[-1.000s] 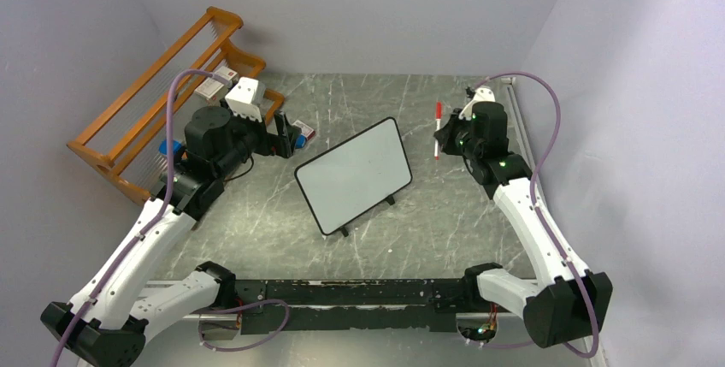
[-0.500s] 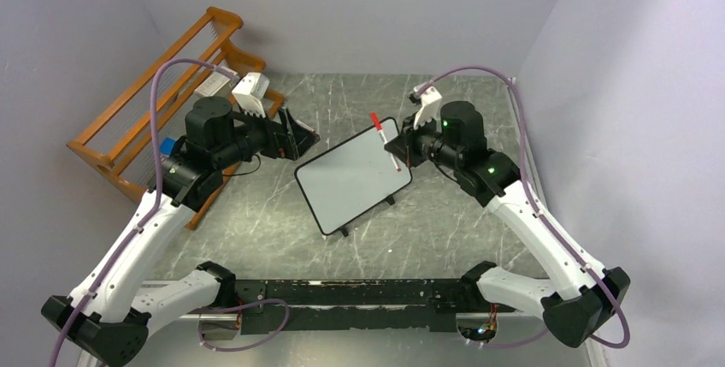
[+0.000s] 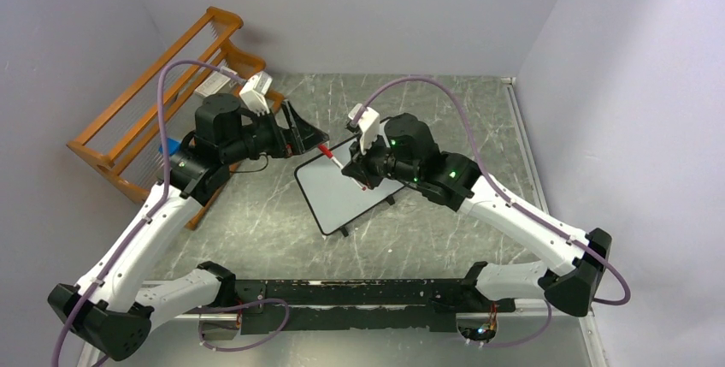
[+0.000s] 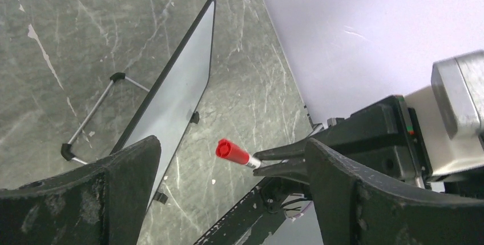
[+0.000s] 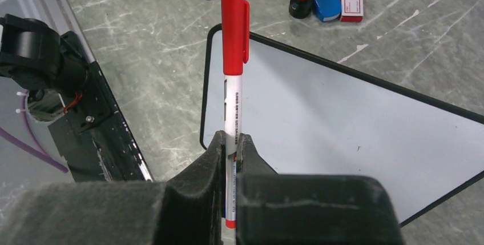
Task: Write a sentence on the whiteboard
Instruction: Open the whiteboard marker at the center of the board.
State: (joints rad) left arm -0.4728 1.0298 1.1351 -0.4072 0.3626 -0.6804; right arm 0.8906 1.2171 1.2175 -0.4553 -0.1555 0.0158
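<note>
1. Whiteboard [image 3: 338,200] stands tilted on its feet between my grippers.
2. My right gripper [image 5: 231,142], above it, clamps a red-capped marker [image 5: 234,79].
3. My left gripper [image 4: 232,141] gapes wide beside its far-left corner.

Red-capped white marker [image 5: 234,85], black-framed white whiteboard [image 5: 342,125], grey marble-veined table [image 3: 256,221].

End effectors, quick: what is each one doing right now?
Left end effector: open, holding nothing.
Right end effector: closed on the red-capped marker.
</note>
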